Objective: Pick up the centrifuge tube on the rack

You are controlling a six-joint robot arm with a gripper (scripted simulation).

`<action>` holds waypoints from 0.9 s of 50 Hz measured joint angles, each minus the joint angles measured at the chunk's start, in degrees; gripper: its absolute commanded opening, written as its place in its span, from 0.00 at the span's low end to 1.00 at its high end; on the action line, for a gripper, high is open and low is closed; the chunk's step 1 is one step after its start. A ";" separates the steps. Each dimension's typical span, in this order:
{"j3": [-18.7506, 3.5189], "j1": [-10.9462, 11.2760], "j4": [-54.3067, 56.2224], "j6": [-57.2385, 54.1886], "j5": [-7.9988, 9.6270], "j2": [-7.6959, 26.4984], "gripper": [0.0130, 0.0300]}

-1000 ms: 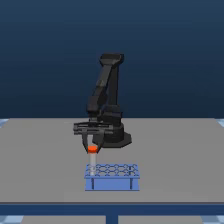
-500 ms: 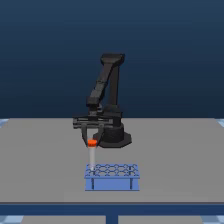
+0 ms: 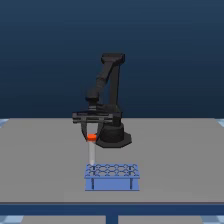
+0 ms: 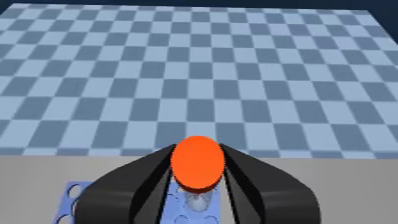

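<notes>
The centrifuge tube (image 3: 91, 149) hangs upright above the rack (image 3: 112, 176), its orange-red cap at the top and its whitish body reaching down to just above the rack's top plate near the exterior view's left end. My gripper (image 3: 91, 134) is shut on the tube at the cap. In the wrist view the orange cap (image 4: 197, 162) sits between the two dark fingers (image 4: 133, 187), with the light-blue rack (image 4: 78, 196) below it. The rack's other holes look empty.
The black arm base (image 3: 114, 136) stands on the grey table (image 3: 40, 160) just behind the rack. The table's front edge runs close below the rack. A checkered floor (image 4: 195, 75) lies beyond the table in the wrist view.
The gripper has risen with the tube over the last second. The tube's lower end now stands higher over the rack than before.
</notes>
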 measured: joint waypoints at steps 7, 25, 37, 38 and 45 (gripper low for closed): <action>-0.59 0.00 -2.99 3.27 -0.46 -0.37 0.00; -1.41 0.00 -6.79 7.69 -1.29 -0.84 0.00; -1.44 0.00 -6.96 8.12 -1.44 -0.85 0.00; -1.44 0.00 -6.96 8.13 -1.44 -0.85 0.00; -1.44 0.00 -6.96 8.17 -1.47 -0.85 0.00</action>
